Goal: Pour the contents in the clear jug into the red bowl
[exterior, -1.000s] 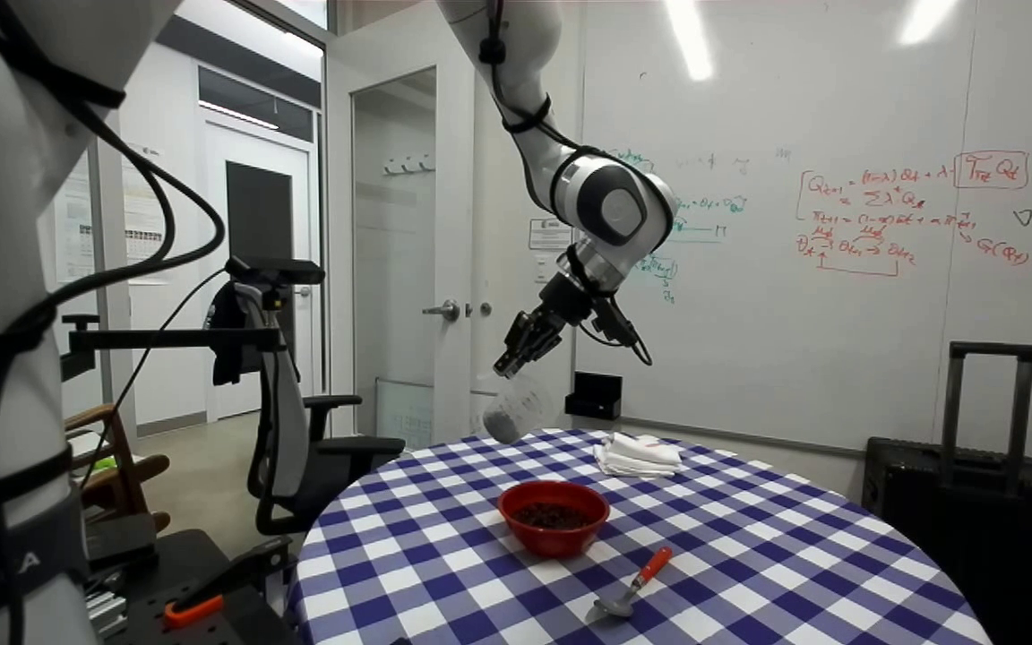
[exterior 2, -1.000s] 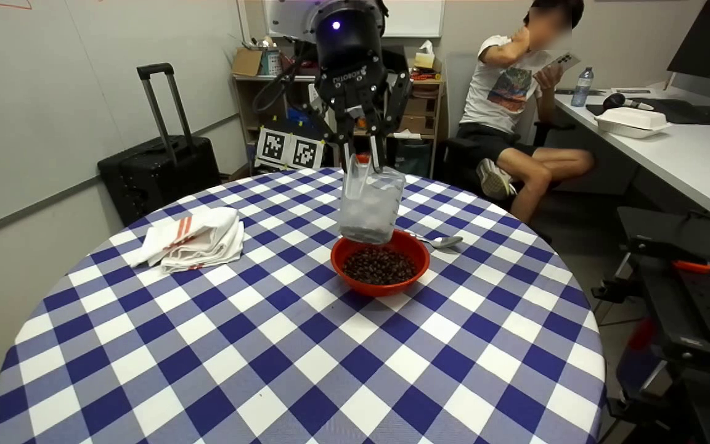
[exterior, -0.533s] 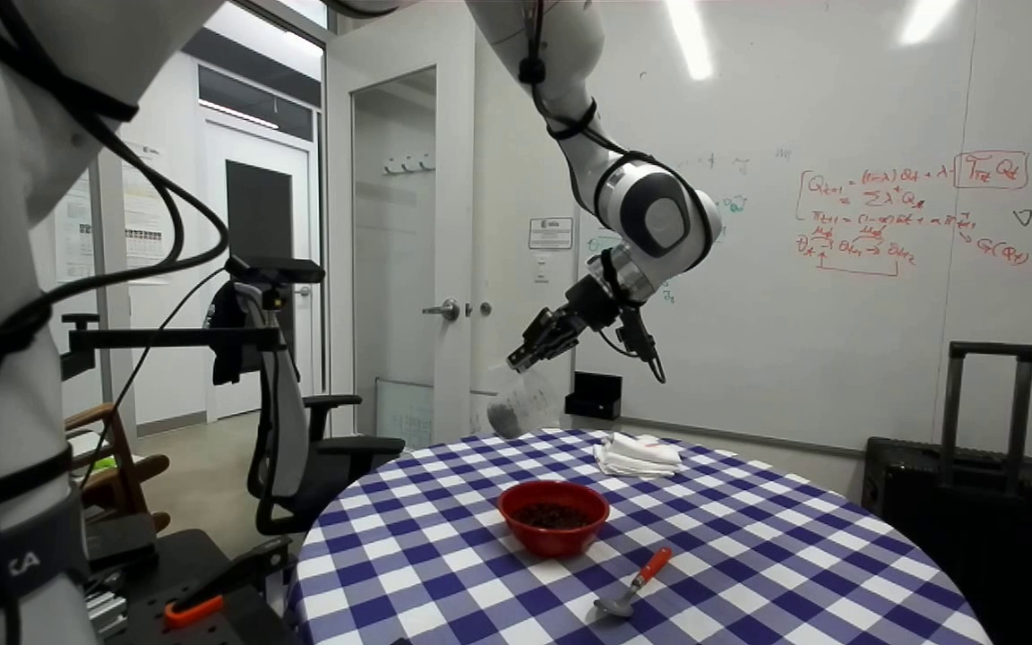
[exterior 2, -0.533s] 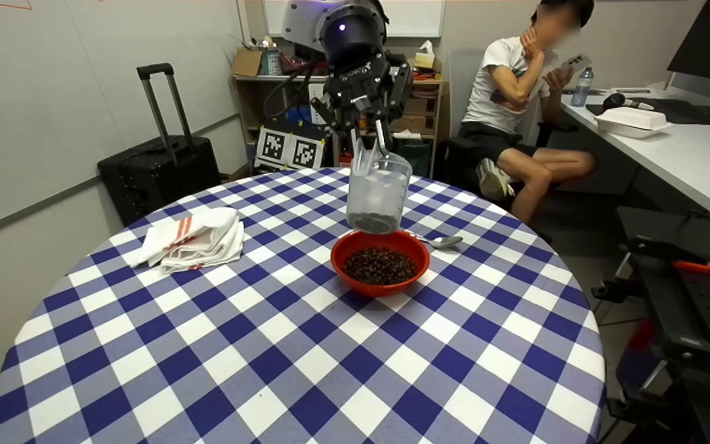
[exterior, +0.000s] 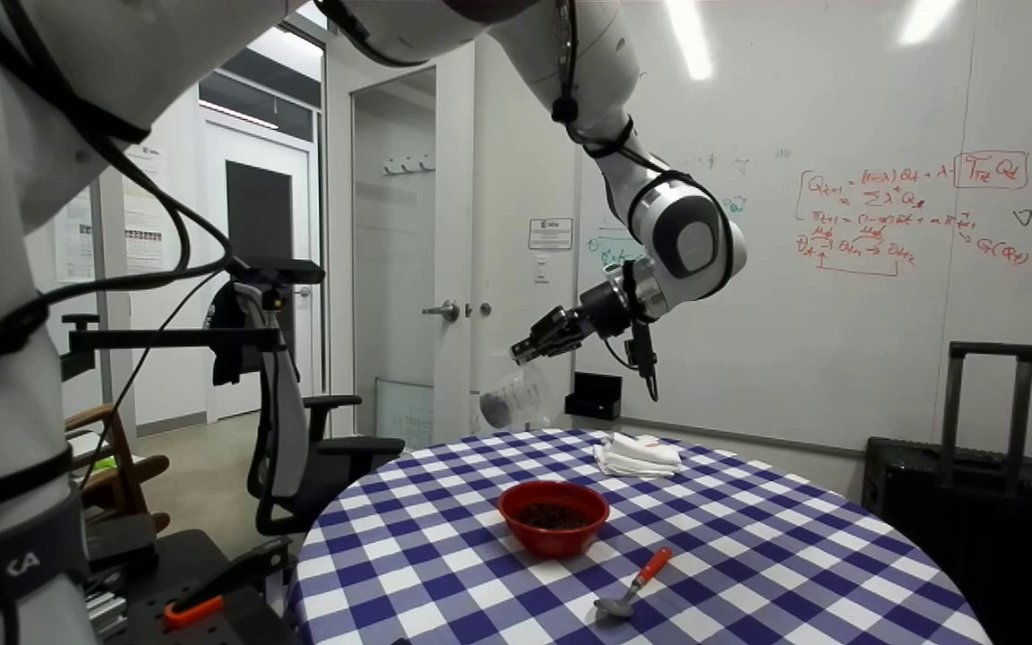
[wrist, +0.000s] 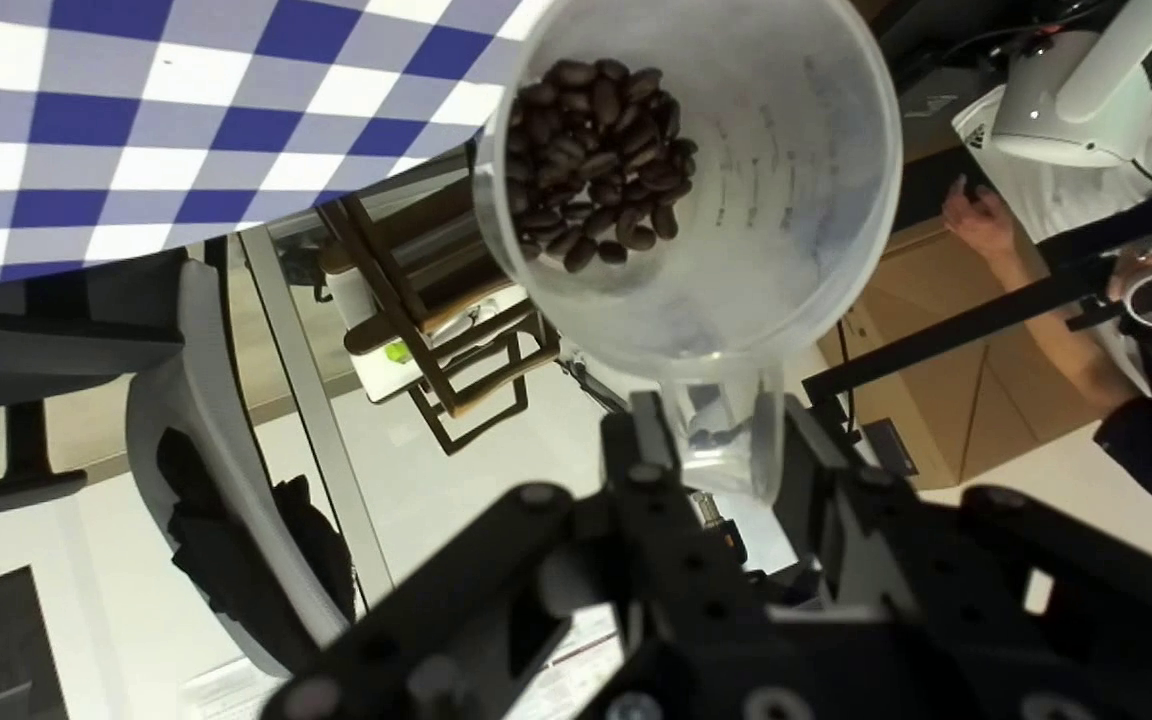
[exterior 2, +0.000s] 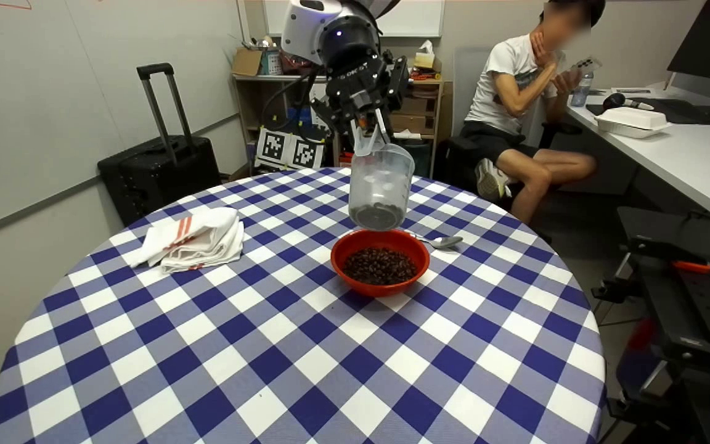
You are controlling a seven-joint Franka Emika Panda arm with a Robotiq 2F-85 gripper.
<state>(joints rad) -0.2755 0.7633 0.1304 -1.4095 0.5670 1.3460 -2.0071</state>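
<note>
My gripper is shut on the handle of the clear jug and holds it in the air, tilted. The gripper also shows in an exterior view and in the wrist view. The jug appears just above the bowl's far rim in that exterior view. In the wrist view I look into the jug; dark beans are gathered at its base. The red bowl stands upright on the table with dark beans inside, also in an exterior view. It is out of the wrist view.
A spoon with a red-orange handle lies beside the bowl, also in an exterior view. A folded white towel lies on the round checkered table. A person sits beyond the table.
The arm has shifted and its wrist has turned toward level. The jug has tilted further and its base has risen a little. The bowl, spoon and towel have not moved.
</note>
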